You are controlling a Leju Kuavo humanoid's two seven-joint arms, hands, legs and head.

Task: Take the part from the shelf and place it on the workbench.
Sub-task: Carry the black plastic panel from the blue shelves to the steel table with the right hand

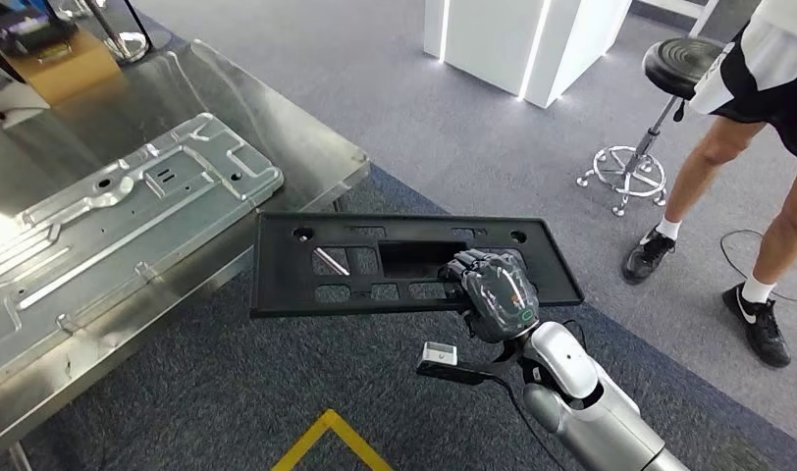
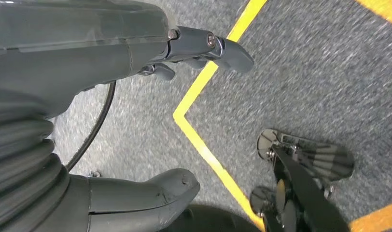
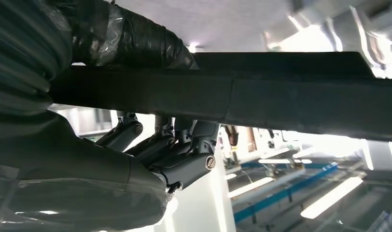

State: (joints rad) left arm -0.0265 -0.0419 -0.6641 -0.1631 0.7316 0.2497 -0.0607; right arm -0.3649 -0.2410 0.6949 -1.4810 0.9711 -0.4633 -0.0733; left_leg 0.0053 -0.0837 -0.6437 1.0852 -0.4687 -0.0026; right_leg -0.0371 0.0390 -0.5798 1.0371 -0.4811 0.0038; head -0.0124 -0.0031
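Head view: the right hand [image 1: 495, 292] gripped a flat black part [image 1: 375, 263] by its near long edge and held it roughly level above grey carpet [image 1: 473, 128], its left end just beside the corner of the metal workbench [image 1: 306, 137]. A large stamped silver panel [image 1: 110, 226] lay on the workbench, reaching close to the near edge; bare bench surface showed beyond it toward the corner. To the right, open carpet separated the part from a black stool [image 1: 669, 78] and a person's legs [image 1: 758, 226], both well apart from the hand. A yellow floor line [image 1: 326, 437] lay below the part.

Right wrist view: seen from beneath, the part [image 3: 281, 96] ran as a dark bar across the frame, with the thumb on one face and the fingers [image 3: 184, 154] curled against the other, a clasp the head view hid.

Left wrist view: the left hand [image 2: 136, 111] hung over carpet and the yellow line [image 2: 208, 145], thumb and fingers spread apart, holding nothing.
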